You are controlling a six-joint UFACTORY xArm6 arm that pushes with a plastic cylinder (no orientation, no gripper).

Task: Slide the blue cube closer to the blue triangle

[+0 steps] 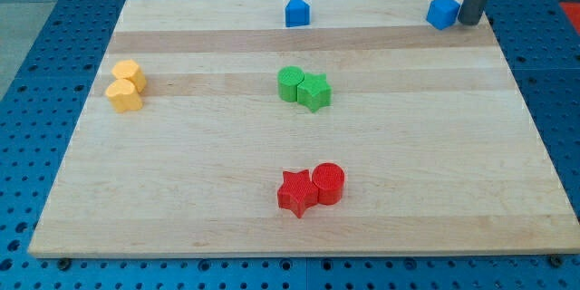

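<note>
The blue cube (pixel 442 12) sits near the top right corner of the wooden board (pixel 181 190). The blue triangle (pixel 296 12) stands at the top edge, near the middle, well to the cube's left. My tip (pixel 469 21) is at the lower end of the dark rod, just to the right of the blue cube, touching it or nearly so.
A green cylinder (pixel 291 83) and a green star (pixel 314 91) touch near the board's centre. A red star (pixel 296 192) and a red cylinder (pixel 328 183) touch near the bottom. Two yellow blocks (pixel 126 85) sit together at the left.
</note>
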